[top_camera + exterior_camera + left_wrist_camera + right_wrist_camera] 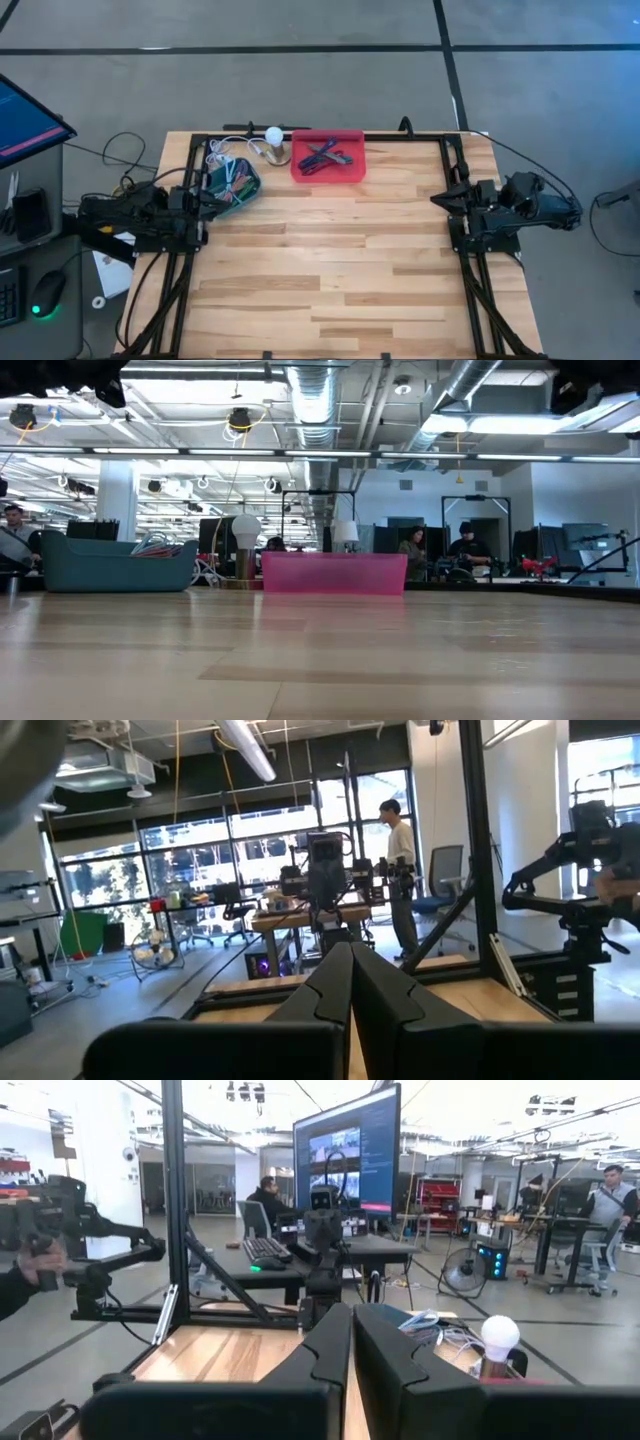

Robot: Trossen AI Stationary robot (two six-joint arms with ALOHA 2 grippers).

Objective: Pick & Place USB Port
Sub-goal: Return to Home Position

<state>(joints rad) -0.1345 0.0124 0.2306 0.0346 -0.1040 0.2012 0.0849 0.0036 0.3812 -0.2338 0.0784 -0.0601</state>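
Observation:
A teal bin (234,187) with cables and small parts stands at the table's far left; it shows in the low view (115,565) too. A pink bin (328,157) with dark cables stands at the far middle, and in the low view (335,573). No single USB port can be told apart among the parts. My left gripper (212,203) is shut and empty at the table's left edge, just beside the teal bin; its fingers show together in the left wrist view (352,982). My right gripper (440,200) is shut and empty at the right edge (354,1342).
A white bulb on a round base (274,143) stands between the two bins, with white cords beside it. A black frame (445,160) runs along the table's far edge and sides. A monitor and mouse (45,297) lie off the table's left. People stand in the room behind.

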